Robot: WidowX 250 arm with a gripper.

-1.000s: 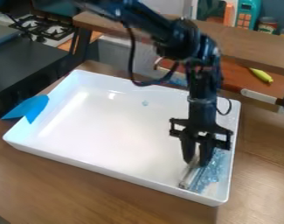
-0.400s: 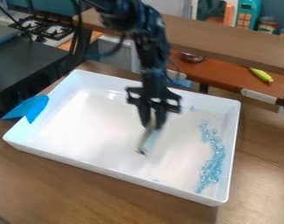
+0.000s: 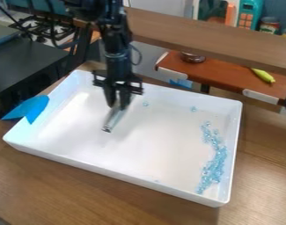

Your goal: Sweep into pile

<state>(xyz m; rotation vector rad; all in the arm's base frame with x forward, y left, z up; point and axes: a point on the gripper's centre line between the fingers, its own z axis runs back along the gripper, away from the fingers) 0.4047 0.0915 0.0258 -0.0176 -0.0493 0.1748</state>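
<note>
Bits (image 3: 213,169) in tray (image 3: 118,174), blue tape (image 3: 31,109) over rim, stove (image 3: 35,24) behind

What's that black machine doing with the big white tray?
A black robot arm has its gripper over the left part of the white tray, holding a slim bar angled down toward the tray floor. The job is to sweep things into a pile. Most of the small light-blue pieces lie in a long, uneven band near the tray's right side, and a couple of strays sit apart toward the far side, so it looks partly gathered.
</note>
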